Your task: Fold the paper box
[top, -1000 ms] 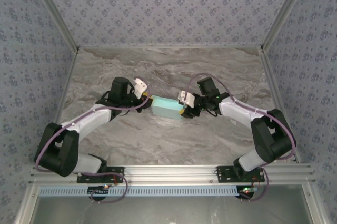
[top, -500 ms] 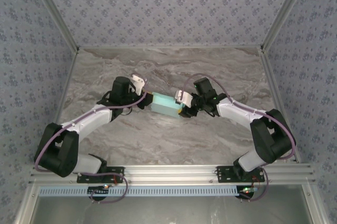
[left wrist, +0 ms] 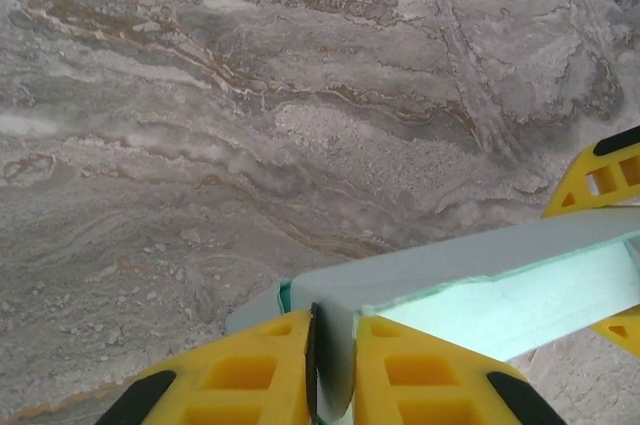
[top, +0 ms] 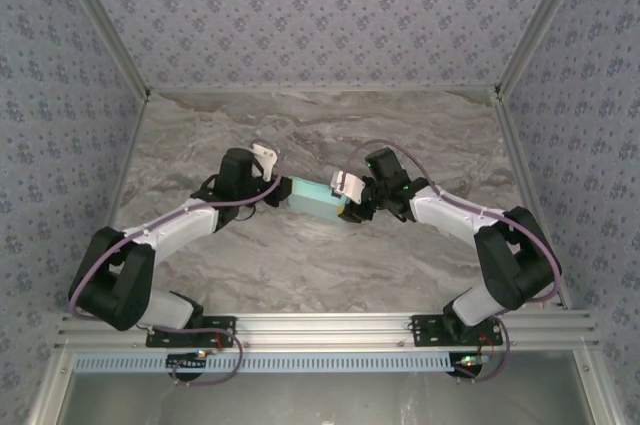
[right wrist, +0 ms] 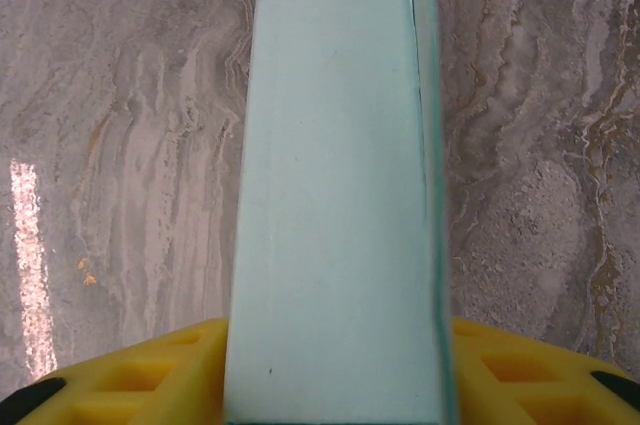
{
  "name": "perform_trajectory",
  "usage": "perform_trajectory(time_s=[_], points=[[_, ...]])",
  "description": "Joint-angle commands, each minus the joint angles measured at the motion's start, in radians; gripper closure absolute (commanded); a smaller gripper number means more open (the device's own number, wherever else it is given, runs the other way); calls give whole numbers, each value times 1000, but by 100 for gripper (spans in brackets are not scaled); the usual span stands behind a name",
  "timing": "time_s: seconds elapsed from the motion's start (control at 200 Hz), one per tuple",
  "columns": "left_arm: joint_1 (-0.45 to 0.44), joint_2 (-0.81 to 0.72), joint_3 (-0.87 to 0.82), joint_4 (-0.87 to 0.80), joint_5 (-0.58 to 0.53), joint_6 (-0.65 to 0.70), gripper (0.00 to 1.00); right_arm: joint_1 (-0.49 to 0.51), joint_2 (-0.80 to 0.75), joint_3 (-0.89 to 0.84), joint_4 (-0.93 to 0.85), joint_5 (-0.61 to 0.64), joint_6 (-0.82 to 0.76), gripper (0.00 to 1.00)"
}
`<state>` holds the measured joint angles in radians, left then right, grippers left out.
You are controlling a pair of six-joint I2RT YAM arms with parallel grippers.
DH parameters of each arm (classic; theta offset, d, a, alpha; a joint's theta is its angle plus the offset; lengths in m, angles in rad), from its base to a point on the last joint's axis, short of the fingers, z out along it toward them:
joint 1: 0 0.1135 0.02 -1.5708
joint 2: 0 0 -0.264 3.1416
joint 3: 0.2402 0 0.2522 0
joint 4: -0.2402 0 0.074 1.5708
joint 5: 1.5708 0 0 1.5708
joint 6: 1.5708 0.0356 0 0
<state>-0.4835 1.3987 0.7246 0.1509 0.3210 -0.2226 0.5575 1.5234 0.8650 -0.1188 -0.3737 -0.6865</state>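
The paper box [top: 314, 201], a pale cyan-blue oblong of thin card, is held above the marbled table mid-way between the two arms. My left gripper [top: 283, 191] is at its left end. In the left wrist view that gripper [left wrist: 335, 365] is shut on a thin end flap of the box [left wrist: 480, 285], pinched between the yellow fingers [left wrist: 250, 370]. My right gripper [top: 347, 207] is at the right end. In the right wrist view it [right wrist: 337, 350] is shut across the width of the box [right wrist: 335, 165], which runs straight away from the camera. The right gripper's yellow fingers [left wrist: 600, 177] show past the box.
The grey marbled table [top: 300, 265] lies under both arms, with patterned walls [top: 320, 15] on three sides. An aluminium rail [top: 330, 327] carrying the arm bases runs along the near edge.
The right gripper has barely moved, still holding the box. The left gripper has moved a little, staying at the box's left end and closing a little tighter on the flap.
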Motion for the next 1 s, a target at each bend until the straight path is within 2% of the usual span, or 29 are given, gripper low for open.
perform_trajectory(time_s=[0.0,0.195,0.3,0.425,0.53,0.59,0.675,0.8,0.844,0.994], points=[[-20,19,-29,11,-4,-21,85,7,15,4,21,51,34,46],[-19,28,-42,15,-38,-20,85,-7,-42,-47,129,51,129,34],[-19,36,-37,9,-45,-17,85,-28,-93,-77,148,0,174,26],[-19,40,-25,-2,-55,-15,85,-68,-191,-130,168,-49,266,24],[-19,40,-21,-9,-64,-18,85,-133,-304,-174,189,-126,397,18],[-18,37,-20,-11,-70,-21,85,-156,-362,-176,173,-102,485,21],[-19,34,-22,-16,-87,-27,85,-153,-406,-150,101,33,630,30],[-20,19,-24,-23,-111,-37,85,-120,-352,-50,-118,177,875,46],[-19,15,-22,-29,-122,-41,85,-85,-330,-38,-157,200,895,51],[-21,6,-14,-52,-134,-41,85,39,-325,-87,-77,211,822,50]])
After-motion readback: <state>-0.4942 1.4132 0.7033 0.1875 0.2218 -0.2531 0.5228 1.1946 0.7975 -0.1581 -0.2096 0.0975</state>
